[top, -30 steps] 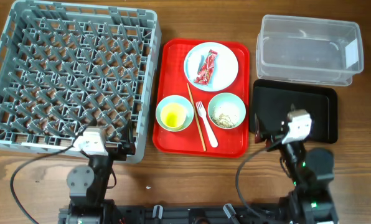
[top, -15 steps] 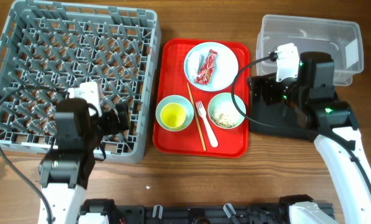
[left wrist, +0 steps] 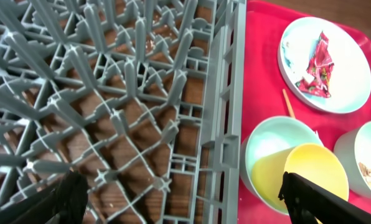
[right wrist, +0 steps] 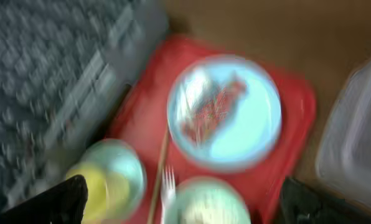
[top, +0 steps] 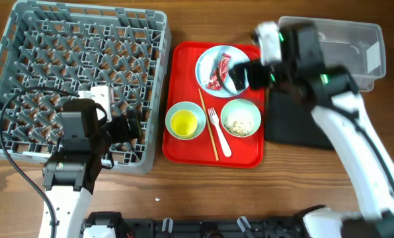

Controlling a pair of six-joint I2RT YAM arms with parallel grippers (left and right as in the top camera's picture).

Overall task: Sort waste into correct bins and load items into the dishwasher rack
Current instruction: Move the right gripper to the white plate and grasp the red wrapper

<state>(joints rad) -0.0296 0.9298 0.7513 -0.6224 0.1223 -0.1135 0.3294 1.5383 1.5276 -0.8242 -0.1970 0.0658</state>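
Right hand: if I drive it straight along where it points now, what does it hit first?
Probably the red wrapper on the white plate. It sits mid-frame in the blurred right wrist view, and the right hand is open above it. Depth is unclear.

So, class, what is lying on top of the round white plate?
A crumpled red wrapper lies on the plate, whose remaining face looks bare. Anything beneath the wrapper is covered and cannot be seen.
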